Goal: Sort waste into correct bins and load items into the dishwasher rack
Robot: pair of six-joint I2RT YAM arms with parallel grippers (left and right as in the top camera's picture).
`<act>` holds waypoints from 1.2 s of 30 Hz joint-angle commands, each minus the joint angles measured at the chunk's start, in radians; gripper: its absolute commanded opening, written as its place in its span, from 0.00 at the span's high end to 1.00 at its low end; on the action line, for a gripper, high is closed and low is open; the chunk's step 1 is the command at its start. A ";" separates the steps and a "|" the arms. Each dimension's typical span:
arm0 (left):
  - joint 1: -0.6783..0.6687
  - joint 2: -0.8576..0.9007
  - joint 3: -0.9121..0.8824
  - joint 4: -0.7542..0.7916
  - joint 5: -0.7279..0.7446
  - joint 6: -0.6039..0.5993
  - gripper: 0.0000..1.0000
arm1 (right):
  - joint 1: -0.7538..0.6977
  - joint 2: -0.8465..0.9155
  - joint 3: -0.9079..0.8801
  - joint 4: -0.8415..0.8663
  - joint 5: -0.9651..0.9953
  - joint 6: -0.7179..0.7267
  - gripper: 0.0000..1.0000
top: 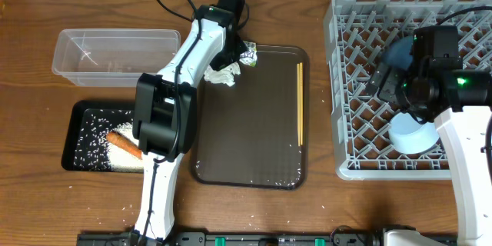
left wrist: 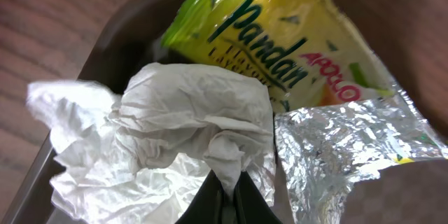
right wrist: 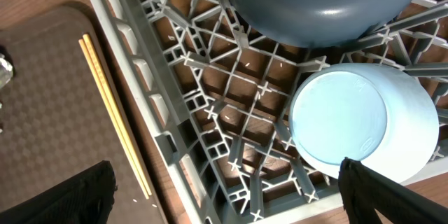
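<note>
My left gripper (left wrist: 227, 197) is shut on a fold of the crumpled white tissue (left wrist: 175, 119), at the back left corner of the brown tray (top: 254, 123). The yellow-green snack wrapper (left wrist: 280, 42) lies right behind the tissue, touching it. Both also show in the overhead view, the tissue (top: 223, 75) and the wrapper (top: 247, 55). The chopsticks (top: 300, 104) lie on the tray's right side. My right gripper (right wrist: 227, 196) is open and empty above the grey rack (top: 354, 84). The rack holds the dark blue bowl (right wrist: 322, 0) and the light blue bowl (right wrist: 350, 119). No cups are in view.
The clear tub (top: 115, 55) stands at the back left. In front of it, the black tray (top: 84, 111) holds rice grains (top: 96, 142) and the carrot (top: 124, 144). A few rice grains lie on the brown tray's front part.
</note>
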 commanded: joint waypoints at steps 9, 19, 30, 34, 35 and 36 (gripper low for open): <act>0.002 -0.211 -0.008 -0.155 0.084 -0.040 0.94 | -0.008 -0.016 0.016 -0.001 0.014 0.011 0.01; 0.004 -0.378 -0.008 -0.156 -0.015 -0.040 0.94 | -0.008 -0.016 0.016 -0.001 0.014 0.011 0.01; 0.133 -0.404 -0.011 -0.166 -0.312 -0.040 0.94 | -0.008 -0.016 0.016 -0.001 0.014 0.011 0.01; 0.222 -0.404 -0.011 -0.163 -0.299 -0.040 0.68 | -0.008 -0.016 0.016 -0.001 0.014 0.011 0.01; 0.242 -0.404 -0.011 -0.164 -0.281 -0.040 0.47 | -0.008 -0.016 0.016 -0.001 0.014 0.011 0.01; 0.260 -0.404 -0.014 -0.165 -0.256 -0.040 0.20 | -0.008 -0.016 0.016 -0.001 0.014 0.011 0.01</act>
